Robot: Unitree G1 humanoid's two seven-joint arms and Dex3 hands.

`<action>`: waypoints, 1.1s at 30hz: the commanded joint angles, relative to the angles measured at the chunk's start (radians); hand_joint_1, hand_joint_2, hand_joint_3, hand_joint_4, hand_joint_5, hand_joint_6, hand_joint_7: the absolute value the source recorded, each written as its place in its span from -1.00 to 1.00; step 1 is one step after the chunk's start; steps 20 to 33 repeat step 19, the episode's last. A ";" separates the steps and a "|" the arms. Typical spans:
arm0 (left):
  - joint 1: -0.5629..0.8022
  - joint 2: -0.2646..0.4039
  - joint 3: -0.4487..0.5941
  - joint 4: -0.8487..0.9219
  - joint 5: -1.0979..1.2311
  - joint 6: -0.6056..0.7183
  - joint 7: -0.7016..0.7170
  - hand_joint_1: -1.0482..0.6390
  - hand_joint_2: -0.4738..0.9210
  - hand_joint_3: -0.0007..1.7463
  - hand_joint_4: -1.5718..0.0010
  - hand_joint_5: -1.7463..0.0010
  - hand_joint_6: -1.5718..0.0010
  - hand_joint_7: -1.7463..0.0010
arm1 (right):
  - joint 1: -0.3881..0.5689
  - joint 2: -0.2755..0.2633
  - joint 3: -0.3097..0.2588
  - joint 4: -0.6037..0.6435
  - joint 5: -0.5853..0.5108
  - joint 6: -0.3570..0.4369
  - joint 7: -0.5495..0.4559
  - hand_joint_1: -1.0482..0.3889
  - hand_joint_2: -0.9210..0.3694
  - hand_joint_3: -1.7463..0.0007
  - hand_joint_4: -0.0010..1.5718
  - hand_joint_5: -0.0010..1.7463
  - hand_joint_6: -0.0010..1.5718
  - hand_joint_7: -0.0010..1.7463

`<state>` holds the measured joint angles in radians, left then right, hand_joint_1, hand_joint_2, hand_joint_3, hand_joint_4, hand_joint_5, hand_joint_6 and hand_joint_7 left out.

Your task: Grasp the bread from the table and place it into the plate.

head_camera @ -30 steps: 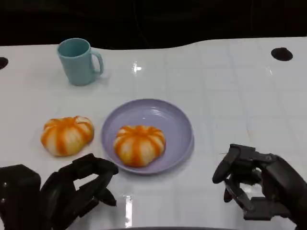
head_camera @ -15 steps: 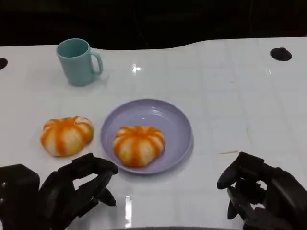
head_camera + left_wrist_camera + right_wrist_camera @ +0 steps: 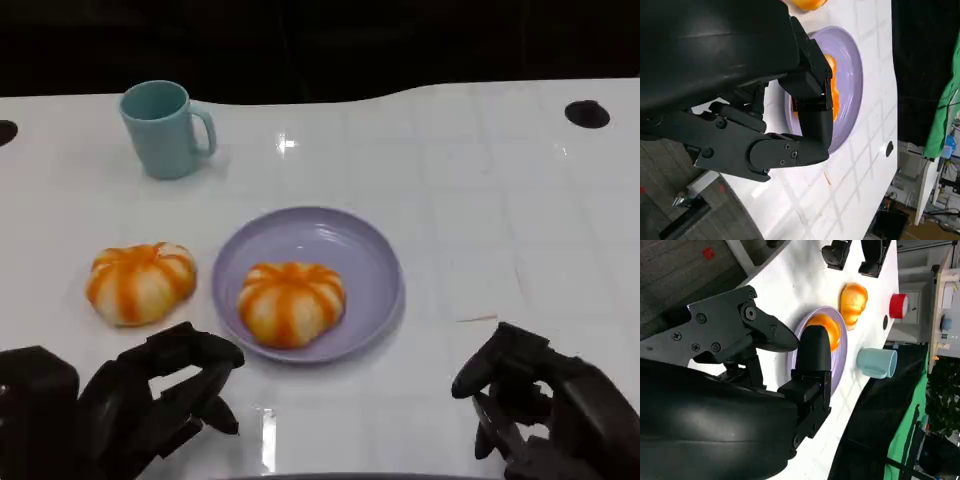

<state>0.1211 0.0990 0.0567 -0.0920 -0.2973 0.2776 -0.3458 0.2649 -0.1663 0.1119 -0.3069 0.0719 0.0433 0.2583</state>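
One orange-and-white striped bread point(image 3: 291, 302) lies in the lavender plate point(image 3: 350, 236) at the table's middle; the wrist views show it too point(image 3: 833, 102) point(image 3: 827, 326). A second striped bread point(image 3: 140, 281) rests on the table left of the plate, also seen as bread point(image 3: 854, 298). My left hand point(image 3: 150, 395) hovers near the front edge, below that left bread, fingers curled and holding nothing. At the lower right my right hand point(image 3: 545, 410) hangs low, fingers curled inward and empty.
A teal mug point(image 3: 165, 128) stands at the back left. A dark round hole point(image 3: 587, 113) marks the far right of the white table point(image 3: 480, 200), another sits at the far left edge. A red object point(image 3: 898, 306) lies beyond the bread in the right wrist view.
My right hand has drawn back toward the front edge and dropped lower in the picture. The left hand, both breads and the plate stay where they were.
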 commanded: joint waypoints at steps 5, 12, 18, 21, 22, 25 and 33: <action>0.006 0.020 0.003 -0.006 0.001 0.004 -0.003 -0.34 1.00 -0.60 0.20 -0.86 0.17 -0.36 | -0.024 -0.001 -0.011 0.037 0.003 -0.033 0.009 0.05 -0.77 0.04 -0.19 1.00 -0.40 0.86; 0.026 0.024 0.001 -0.044 -0.002 0.050 0.008 -0.32 1.00 -0.56 0.20 -0.99 0.19 -0.41 | -0.030 -0.006 -0.017 0.051 0.000 -0.046 0.010 0.06 -0.77 0.04 -0.21 1.00 -0.40 0.85; 0.055 0.020 -0.009 -0.088 0.005 0.087 0.016 -0.33 1.00 -0.55 0.20 -1.00 0.20 -0.42 | -0.034 -0.008 -0.020 0.057 0.001 -0.049 0.016 0.06 -0.77 0.05 -0.21 1.00 -0.39 0.85; 0.059 0.019 -0.011 -0.094 0.006 0.092 0.019 -0.32 1.00 -0.54 0.21 -1.00 0.20 -0.42 | -0.035 -0.007 -0.020 0.057 0.002 -0.047 0.016 0.06 -0.77 0.05 -0.21 1.00 -0.39 0.85; 0.059 0.019 -0.011 -0.094 0.006 0.092 0.019 -0.32 1.00 -0.54 0.21 -1.00 0.20 -0.42 | -0.035 -0.007 -0.020 0.057 0.002 -0.047 0.016 0.06 -0.77 0.05 -0.21 1.00 -0.39 0.85; 0.059 0.019 -0.011 -0.094 0.006 0.092 0.019 -0.32 1.00 -0.54 0.21 -1.00 0.20 -0.42 | -0.035 -0.007 -0.020 0.057 0.002 -0.047 0.016 0.06 -0.77 0.05 -0.21 1.00 -0.39 0.85; 0.059 0.019 -0.011 -0.094 0.006 0.092 0.019 -0.32 1.00 -0.54 0.21 -1.00 0.20 -0.42 | -0.035 -0.007 -0.020 0.057 0.002 -0.047 0.016 0.06 -0.77 0.05 -0.21 1.00 -0.39 0.85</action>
